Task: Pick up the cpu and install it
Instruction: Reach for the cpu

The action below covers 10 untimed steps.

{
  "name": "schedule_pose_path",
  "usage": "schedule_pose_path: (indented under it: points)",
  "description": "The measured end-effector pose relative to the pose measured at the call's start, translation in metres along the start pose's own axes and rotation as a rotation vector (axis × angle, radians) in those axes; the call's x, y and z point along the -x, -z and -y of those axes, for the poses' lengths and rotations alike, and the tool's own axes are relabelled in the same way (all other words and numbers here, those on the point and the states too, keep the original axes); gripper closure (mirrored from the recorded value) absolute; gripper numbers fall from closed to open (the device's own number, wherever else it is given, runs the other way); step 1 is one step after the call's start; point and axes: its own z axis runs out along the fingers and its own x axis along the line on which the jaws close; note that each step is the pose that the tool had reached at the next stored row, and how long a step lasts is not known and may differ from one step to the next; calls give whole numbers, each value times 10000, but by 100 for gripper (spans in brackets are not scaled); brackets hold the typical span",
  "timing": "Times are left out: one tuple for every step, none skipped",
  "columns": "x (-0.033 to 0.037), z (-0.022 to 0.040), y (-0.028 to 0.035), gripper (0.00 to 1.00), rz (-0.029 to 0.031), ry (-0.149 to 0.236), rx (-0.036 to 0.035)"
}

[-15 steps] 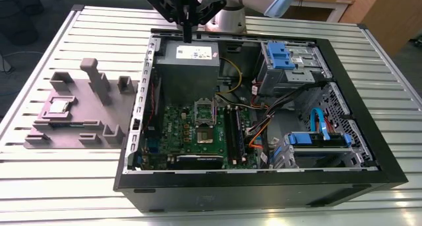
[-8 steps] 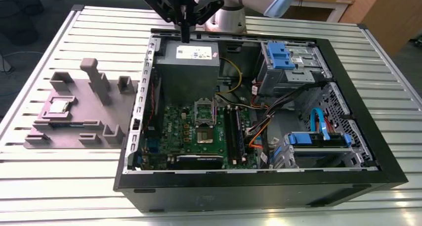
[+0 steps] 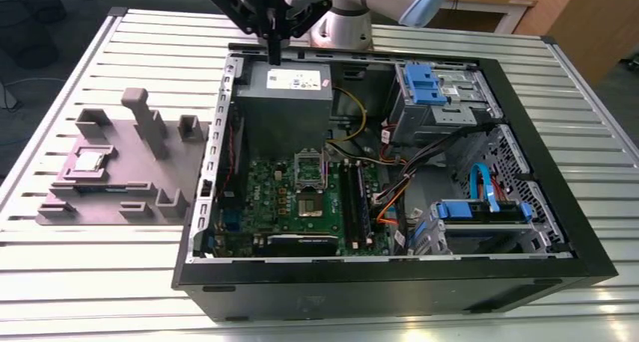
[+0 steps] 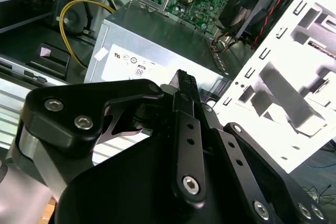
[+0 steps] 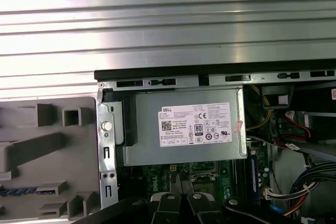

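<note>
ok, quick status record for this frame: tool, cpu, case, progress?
tool: the tool is shut on nothing, over the power supply
cpu: the cpu lies flat in the grey fixture, on the exterior view's left of the case, apart from the tool
case: the case is open, on its side on the slatted table, motherboard exposed
progress: cpu not yet picked up
</note>
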Motion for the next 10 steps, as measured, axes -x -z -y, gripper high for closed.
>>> schedule_pose_path:
  points:
    - [-6,1,-1,89,1,0,1]
    - [-13,1,-2,89,0,0,0]
    - [-19,1,-3,89,0,0,1]
    - [-25,2,-4,89,0,0,0]
    - [-30,2,-4,89,0,0,0]
    - [-36,3,-4,89,0,0,0]
    - [-42,3,-5,89,0,0,0]
    - [-47,4,-6,89,0,0,1]
    - [-50,4,-6,89,-1,0,0]
    - [-52,4,-7,89,-2,0,0]
